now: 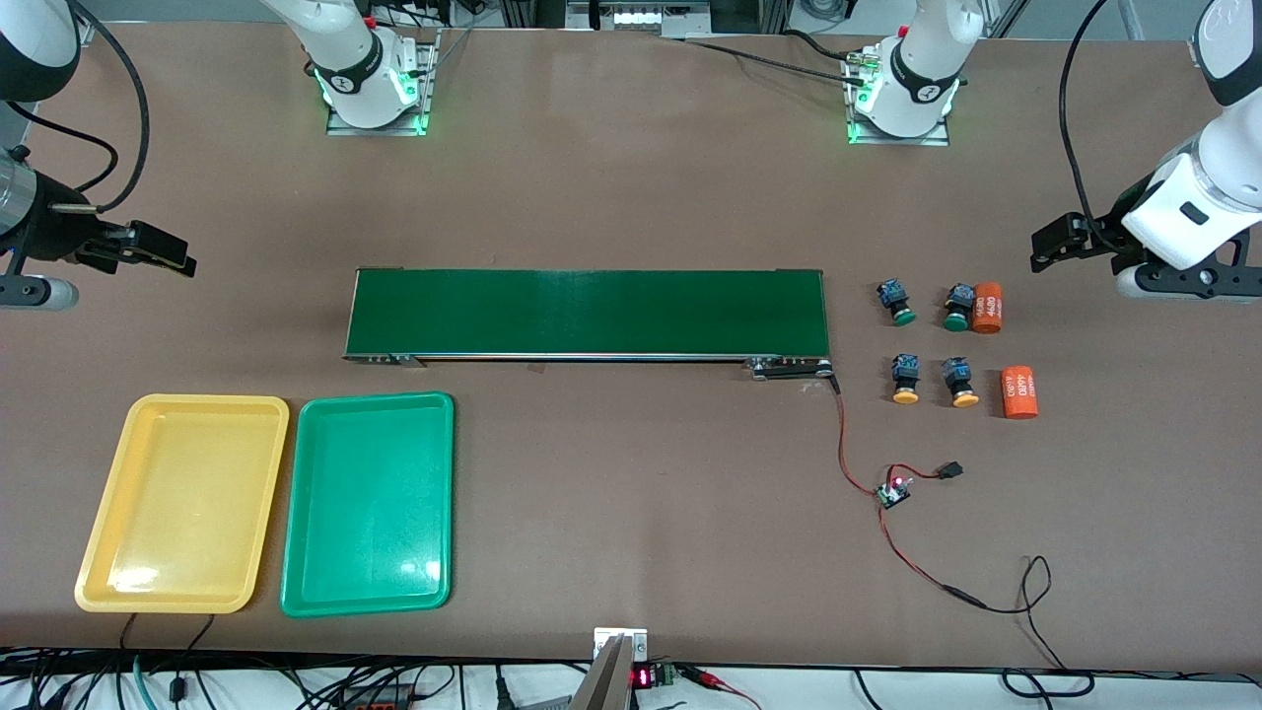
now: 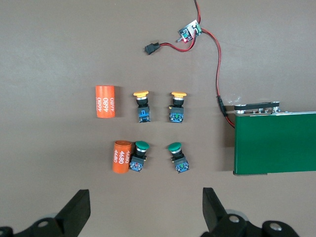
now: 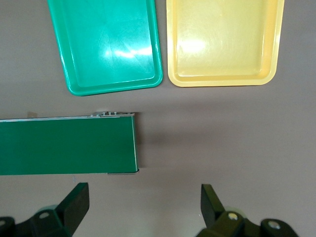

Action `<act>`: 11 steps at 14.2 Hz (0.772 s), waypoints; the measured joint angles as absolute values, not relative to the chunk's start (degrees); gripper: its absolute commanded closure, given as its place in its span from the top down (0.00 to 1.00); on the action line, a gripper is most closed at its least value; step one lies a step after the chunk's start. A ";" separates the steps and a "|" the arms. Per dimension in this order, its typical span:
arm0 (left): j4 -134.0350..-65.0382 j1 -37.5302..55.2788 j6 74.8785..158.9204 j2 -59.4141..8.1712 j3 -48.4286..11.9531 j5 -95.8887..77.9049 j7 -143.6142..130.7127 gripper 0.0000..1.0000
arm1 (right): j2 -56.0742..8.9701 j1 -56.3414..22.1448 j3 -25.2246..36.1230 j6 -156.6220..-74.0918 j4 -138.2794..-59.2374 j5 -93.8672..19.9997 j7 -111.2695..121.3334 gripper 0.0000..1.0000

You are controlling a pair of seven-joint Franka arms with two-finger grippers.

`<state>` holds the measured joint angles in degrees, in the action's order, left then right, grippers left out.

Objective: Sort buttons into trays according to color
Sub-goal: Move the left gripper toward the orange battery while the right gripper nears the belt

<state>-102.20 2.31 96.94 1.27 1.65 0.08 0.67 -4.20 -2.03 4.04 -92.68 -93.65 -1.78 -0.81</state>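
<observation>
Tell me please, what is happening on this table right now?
Nothing is held yet. Two green buttons and two yellow buttons sit beside two orange cylinders at the left arm's end of the conveyor belt. The yellow tray and green tray hold nothing. The left gripper hangs open over the buttons; the right gripper hangs open near the trays.

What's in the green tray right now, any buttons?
Empty. The green tray shows only bare plastic; all four buttons lie beside the conveyor's end.

yellow tray (image 3: 222, 44) cropped; green tray (image 3: 106, 47) cropped
</observation>
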 measured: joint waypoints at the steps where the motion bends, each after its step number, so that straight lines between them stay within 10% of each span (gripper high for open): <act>1: -102.20 2.32 96.87 1.27 1.65 0.08 0.67 1.00 | -4.20 -2.03 4.04 -92.68 -93.65 -1.78 -0.81 1.00; 11: -100.28 2.21 91.52 -2.56 1.82 0.11 0.53 1.00 | -4.23 -2.04 4.01 -92.68 -93.65 -1.78 -0.81 1.00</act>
<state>-100.28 2.21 91.52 -2.56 1.82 0.11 0.53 -4.23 -2.04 4.01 -92.68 -93.65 -1.78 -0.81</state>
